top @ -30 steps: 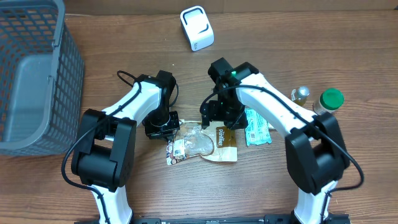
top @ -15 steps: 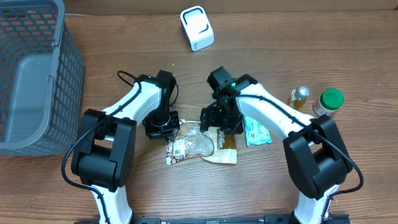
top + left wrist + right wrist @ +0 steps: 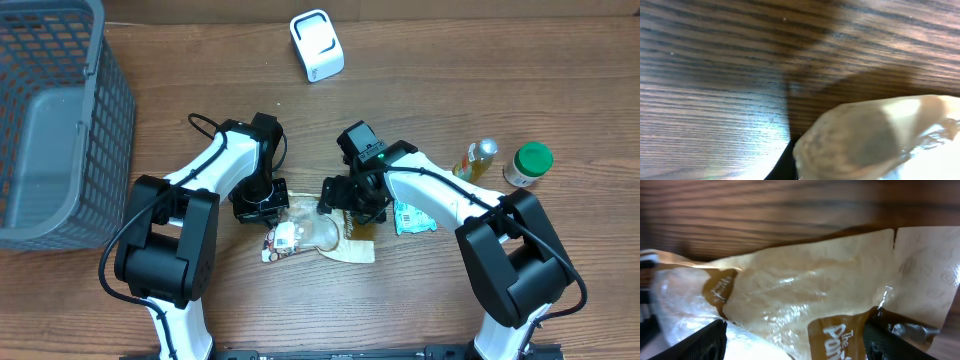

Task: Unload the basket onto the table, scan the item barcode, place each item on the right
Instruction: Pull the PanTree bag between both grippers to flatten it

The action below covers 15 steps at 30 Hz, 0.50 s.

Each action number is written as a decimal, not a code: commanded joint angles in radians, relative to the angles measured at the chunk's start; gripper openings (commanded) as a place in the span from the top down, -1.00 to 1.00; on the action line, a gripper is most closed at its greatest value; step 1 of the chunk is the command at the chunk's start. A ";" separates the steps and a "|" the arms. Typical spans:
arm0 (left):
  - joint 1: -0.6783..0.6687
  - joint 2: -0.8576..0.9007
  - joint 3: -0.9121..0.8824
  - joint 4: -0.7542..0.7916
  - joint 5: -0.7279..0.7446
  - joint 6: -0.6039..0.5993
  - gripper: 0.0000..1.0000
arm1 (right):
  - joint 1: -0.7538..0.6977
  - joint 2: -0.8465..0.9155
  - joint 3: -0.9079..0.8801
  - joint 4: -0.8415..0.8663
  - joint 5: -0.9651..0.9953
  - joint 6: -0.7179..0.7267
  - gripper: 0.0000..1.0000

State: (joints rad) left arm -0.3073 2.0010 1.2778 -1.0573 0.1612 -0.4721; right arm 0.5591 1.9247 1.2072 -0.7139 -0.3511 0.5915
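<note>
Tan-and-clear crinkled plastic snack packet (image 3: 318, 236) lies flat on the brown wood-grain table (image 3: 560, 80), near the table's centre, between the two grippers.

Reading from the left:
- A grey plastic mesh basket (image 3: 60, 110) stands at the packet's 10 o'clock, well apart.
- The left gripper (image 3: 262, 208), black on a white arm, sits at the packet's 9 o'clock edge with its jaws clenched. Whether they pinch the film cannot be told. Its wrist camera shows only a blurred rounded end of the packet (image 3: 865, 140) close to the lens.
- The right gripper (image 3: 352, 203) is low over the packet's 1 o'clock corner. In its wrist view the two dark fingers (image 3: 707, 341) stand wide apart, released, with the packet (image 3: 790, 290) lying beneath and between them.
- Just beside the packet, at 3 o'clock, lies a flat teal-and-white sachet (image 3: 413, 216).
- Further out toward 2 o'clock are a small yellow bottle with a silver cap (image 3: 478, 158) and a green-capped jar (image 3: 528, 162).
- A white box-shaped barcode scanner (image 3: 317, 45) rests at 12 o'clock, well apart from the packet.
</note>
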 commanded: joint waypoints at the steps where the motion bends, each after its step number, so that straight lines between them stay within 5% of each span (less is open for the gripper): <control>1: -0.003 0.000 -0.014 0.012 -0.007 0.004 0.91 | 0.003 0.017 -0.023 0.056 -0.146 0.027 -0.66; 15: -0.003 0.000 -0.014 0.026 -0.007 0.005 0.92 | 0.004 0.017 -0.025 0.271 -0.299 0.097 -0.38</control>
State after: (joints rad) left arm -0.3069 2.0010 1.2778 -1.0557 0.1593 -0.4721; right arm 0.5560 1.9312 1.1877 -0.4690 -0.5694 0.6708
